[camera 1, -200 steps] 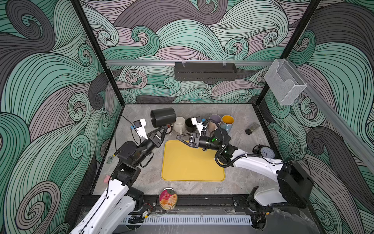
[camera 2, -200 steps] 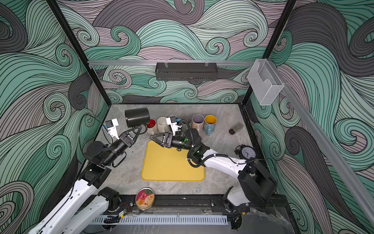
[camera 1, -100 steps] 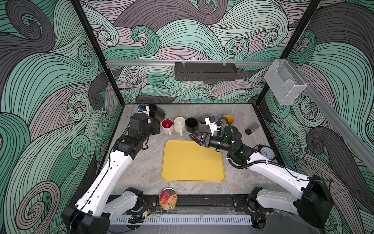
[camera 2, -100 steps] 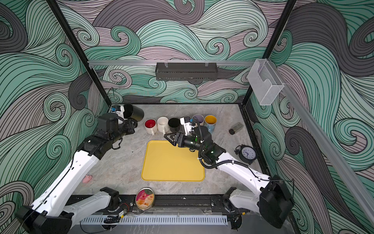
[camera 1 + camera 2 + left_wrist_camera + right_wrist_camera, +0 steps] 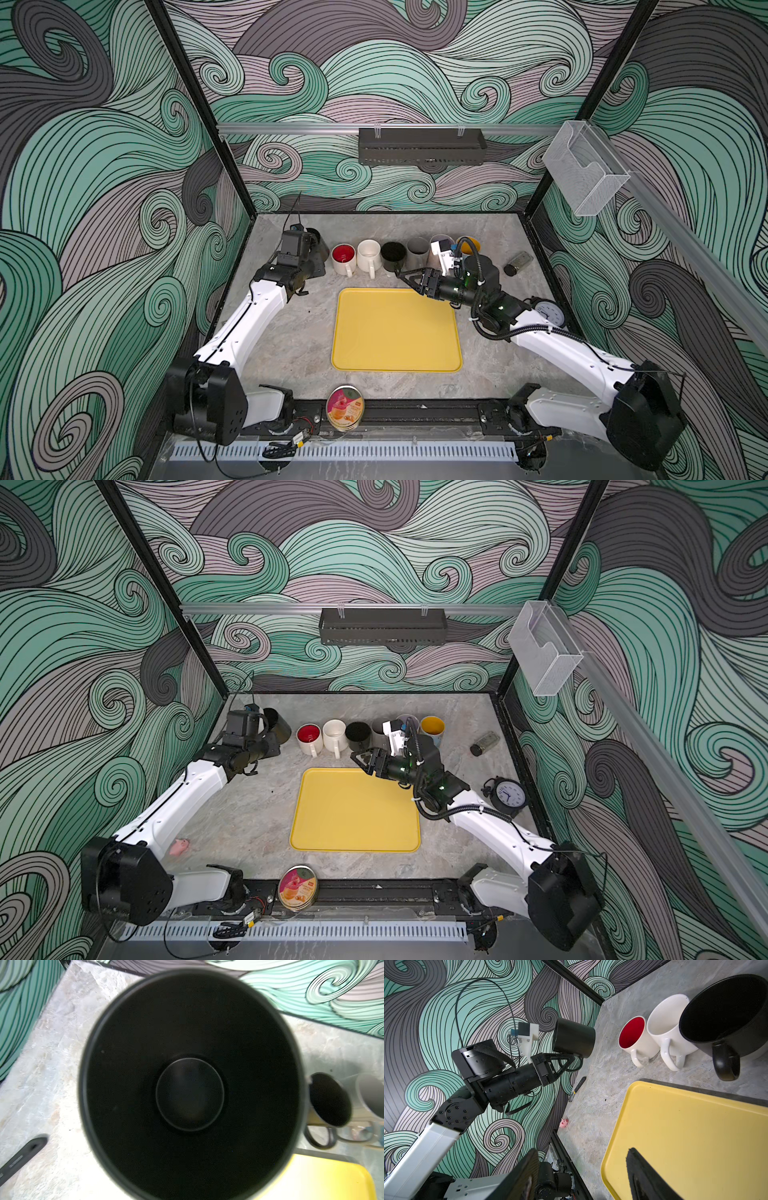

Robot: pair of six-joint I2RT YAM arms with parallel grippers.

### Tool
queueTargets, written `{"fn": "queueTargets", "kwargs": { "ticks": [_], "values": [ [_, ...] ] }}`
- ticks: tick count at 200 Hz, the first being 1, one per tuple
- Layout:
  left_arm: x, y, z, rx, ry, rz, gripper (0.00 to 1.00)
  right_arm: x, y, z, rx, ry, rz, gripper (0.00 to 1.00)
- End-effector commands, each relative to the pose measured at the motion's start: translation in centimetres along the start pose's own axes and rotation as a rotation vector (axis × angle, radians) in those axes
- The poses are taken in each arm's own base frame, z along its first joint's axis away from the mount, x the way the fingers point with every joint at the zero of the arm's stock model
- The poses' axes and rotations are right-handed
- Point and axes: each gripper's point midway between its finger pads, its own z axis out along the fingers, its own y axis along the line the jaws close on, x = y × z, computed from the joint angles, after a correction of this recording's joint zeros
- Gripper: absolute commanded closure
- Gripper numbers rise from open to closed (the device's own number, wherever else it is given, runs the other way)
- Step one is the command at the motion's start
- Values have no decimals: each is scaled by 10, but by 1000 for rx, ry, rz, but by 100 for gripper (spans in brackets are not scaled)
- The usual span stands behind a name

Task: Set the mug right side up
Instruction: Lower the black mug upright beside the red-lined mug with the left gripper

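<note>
Gripping the mug point(image 5: 573, 1038) by its handle point(image 5: 581, 1062) with the left pincer point(image 5: 572, 1059), clamped shut. Mouth up, far left over the tabletop point(image 5: 291, 332), just beside the red cup point(image 5: 343, 255); lifted clear of the table. Holding the right pincer point(image 5: 405, 276) open and empty over the far edge of the tray point(image 5: 395, 332).

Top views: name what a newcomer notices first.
The bright yellow tray in the middle of the table grabs attention first. Behind it stands a row of mugs; at its left end the left gripper is shut on a black mug by its handle. The right gripper hangs open near the tray's back edge.
</note>
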Motion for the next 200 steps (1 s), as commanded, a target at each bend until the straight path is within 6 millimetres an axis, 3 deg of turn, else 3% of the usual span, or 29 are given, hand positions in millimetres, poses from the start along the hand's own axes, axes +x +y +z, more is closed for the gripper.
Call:
{"fn": "queueTargets", "kwargs": {
  "ticks": [1, 41, 54, 149, 200],
  "values": [
    [-37, 1, 3, -30, -129, 8, 100, 0, 1, -11, -8, -16, -29, 32],
    [-41, 1, 17, -39, -123, 20, 100, -4, -5, -22, 23, -43, -42, 31],
    [-31, 3, 33, -53, -77, 25, 100, -5, -8, -24, 30, -48, -35, 31],
    [-15, 5, 71, -48, 23, 2, 100, -4, -15, -30, 62, -62, -50, 30],
    [-13, 6, 78, -55, 45, 3, 100, -3, -21, -35, 96, -64, -62, 30]
  ]
}}
